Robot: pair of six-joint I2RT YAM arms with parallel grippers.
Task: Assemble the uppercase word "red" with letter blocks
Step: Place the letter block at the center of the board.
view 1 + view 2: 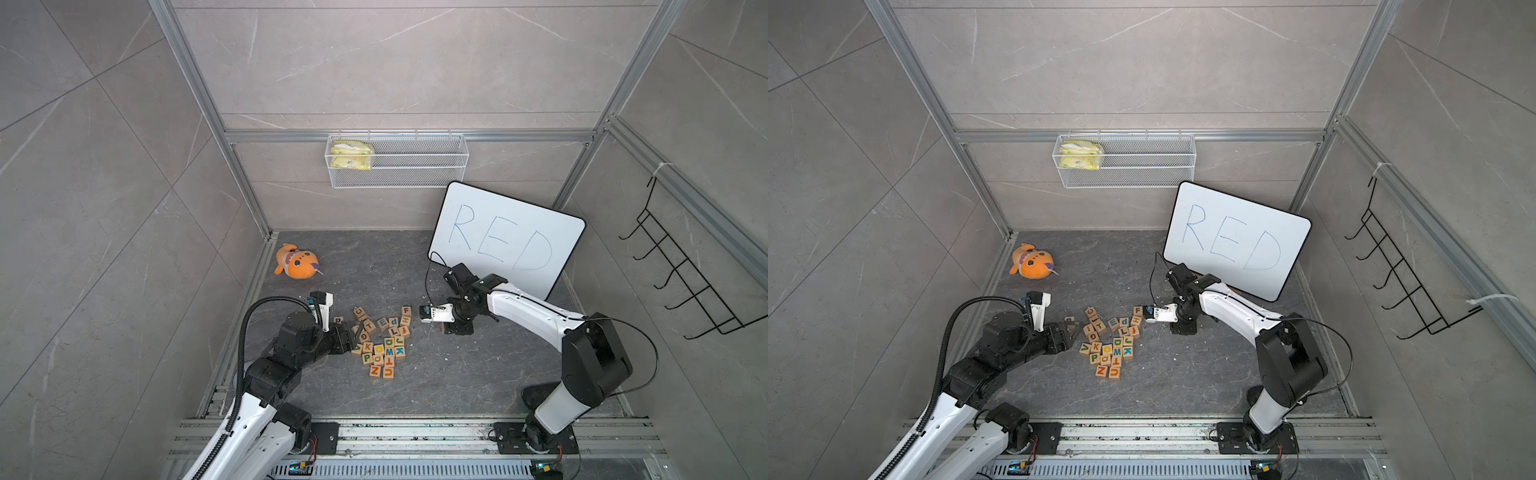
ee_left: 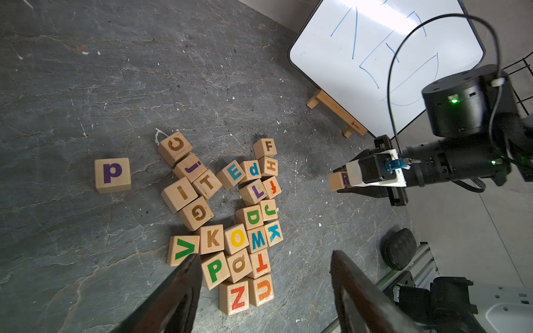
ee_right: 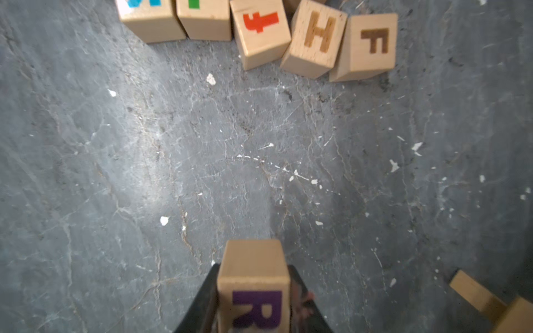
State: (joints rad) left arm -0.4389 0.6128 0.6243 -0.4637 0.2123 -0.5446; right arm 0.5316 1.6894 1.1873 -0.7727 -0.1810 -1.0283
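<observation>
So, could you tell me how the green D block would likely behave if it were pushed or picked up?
The D block looks like solid wood, so probably stiff and light. Its flat faces suggest it would slide, not roll. The green J block and blue W block touch it, so a push would likely shift them too.

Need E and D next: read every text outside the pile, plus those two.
"RED": whiteboard, handwritten.
"R": R block, in right gripper.
"p": p block, off the pile.
"E": E block, in pile.
"D": D block, in pile.
Mark on easel foot: too small to read.
</observation>
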